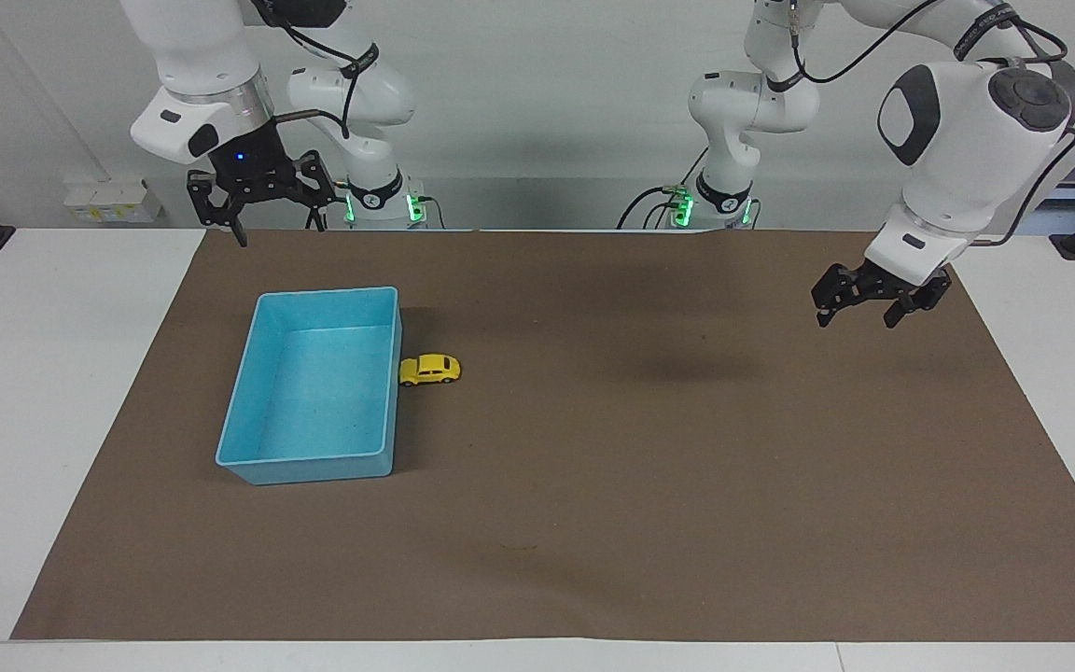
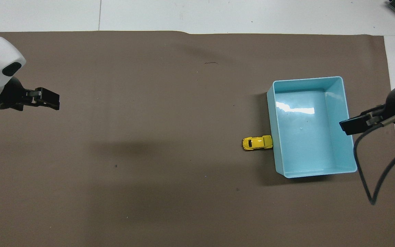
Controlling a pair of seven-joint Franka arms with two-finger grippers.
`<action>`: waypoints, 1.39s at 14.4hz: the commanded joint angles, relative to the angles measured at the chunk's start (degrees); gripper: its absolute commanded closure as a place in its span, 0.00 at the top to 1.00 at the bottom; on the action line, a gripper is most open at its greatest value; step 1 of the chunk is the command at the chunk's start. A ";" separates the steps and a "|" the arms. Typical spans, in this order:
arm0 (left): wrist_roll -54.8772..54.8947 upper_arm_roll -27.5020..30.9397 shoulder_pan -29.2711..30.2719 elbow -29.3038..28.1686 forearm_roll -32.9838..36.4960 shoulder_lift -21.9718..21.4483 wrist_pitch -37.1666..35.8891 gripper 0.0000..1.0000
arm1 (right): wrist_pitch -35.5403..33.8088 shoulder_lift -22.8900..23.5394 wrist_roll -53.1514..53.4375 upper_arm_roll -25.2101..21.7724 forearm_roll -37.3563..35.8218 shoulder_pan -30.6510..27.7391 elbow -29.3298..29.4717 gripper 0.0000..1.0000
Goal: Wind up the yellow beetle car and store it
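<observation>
Yellow beetle car, a tiny rounded toy, sits on the brown mat, nose against the light blue plastic bin, long axis crosswise. Right gripper, jaws apart, hangs near the mat's robot-side edge, closer than the left gripper, also apart.

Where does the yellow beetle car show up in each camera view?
Facing view: yellow beetle car left of centre, nose against the blue bin.
Overhead view: car right of centre, against the bin.
Shared landmark: the bin's long wall toward the left arm's end.
</observation>
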 commanded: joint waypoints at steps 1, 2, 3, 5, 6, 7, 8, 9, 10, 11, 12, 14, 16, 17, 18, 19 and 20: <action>-1.21 -0.29 0.98 3.48 -1.92 0.05 -3.65 1.00 | 0.80 -1.84 -8.60 0.66 0.94 -0.05 -2.29 1.00; -1.29 -0.20 1.24 3.48 -2.28 -0.22 -4.08 1.00 | 0.80 -2.01 -12.37 0.84 0.94 0.30 -2.55 1.00; -1.29 -0.29 1.42 3.48 -2.28 -0.31 -4.70 1.00 | 0.80 -1.93 -16.59 1.02 0.94 1.52 -2.82 1.00; -1.03 -0.29 1.95 1.12 -2.28 -1.97 -3.74 1.00 | 1.32 -1.84 -24.33 1.19 0.94 3.11 -4.57 1.00; -1.03 -0.29 2.04 0.93 -2.28 -2.07 -3.56 1.00 | 2.37 -1.93 -26.54 1.11 0.86 4.60 -5.54 1.00; -1.12 -0.29 2.04 0.93 -2.37 -2.07 -3.65 1.00 | 3.34 -2.01 -28.21 1.11 0.77 5.22 -6.76 1.00; -1.12 -0.20 2.12 0.67 -2.54 -2.16 -3.30 1.00 | 3.43 -2.02 -30.93 1.19 0.68 5.84 -7.30 1.00; -1.03 -0.11 2.13 -0.12 -2.54 -2.77 -2.95 1.00 | 3.87 -1.93 -34.52 1.19 0.77 6.63 -8.17 1.00; -0.68 -0.03 2.13 -2.13 -2.54 -3.90 -1.90 1.00 | 5.53 -1.84 -38.13 1.19 0.77 6.90 -9.40 1.00; -0.50 -0.03 2.04 -4.06 -2.54 -5.04 -0.58 1.00 | 6.33 -1.93 -41.12 1.19 0.77 7.33 -10.20 1.00; -0.33 -0.03 2.04 -5.21 -2.46 -5.67 0.21 1.00 | 6.60 -1.75 -43.06 1.19 0.77 7.69 -10.64 1.00; -0.59 -0.03 1.95 -5.31 -2.45 -5.85 -0.04 1.00 | 8.87 -2.01 -46.67 1.19 0.77 8.65 -13.00 1.00; -1.03 -0.03 1.95 -4.35 -2.45 -5.15 0.13 1.00 | 11.51 -1.32 -52.98 1.19 0.77 8.66 -14.68 1.00; -1.20 -0.03 1.95 -3.21 -2.54 -4.80 -0.65 1.00 | 12.57 -1.31 -54.67 1.19 0.77 8.66 -15.73 1.00; -1.21 -0.03 2.04 -2.07 -2.54 -4.53 -2.23 1.00 | 13.01 -1.31 -55.21 1.19 0.77 8.66 -16.79 1.00; -1.21 -0.03 2.12 -0.84 -2.63 -3.83 -3.98 1.00 | 13.45 -1.14 -55.47 1.19 0.77 8.66 -17.84 1.00; -1.21 -0.03 2.21 1.26 -2.72 -2.61 -5.48 1.00 | 15.19 -0.79 -56.26 1.19 0.77 8.74 -19.24 1.00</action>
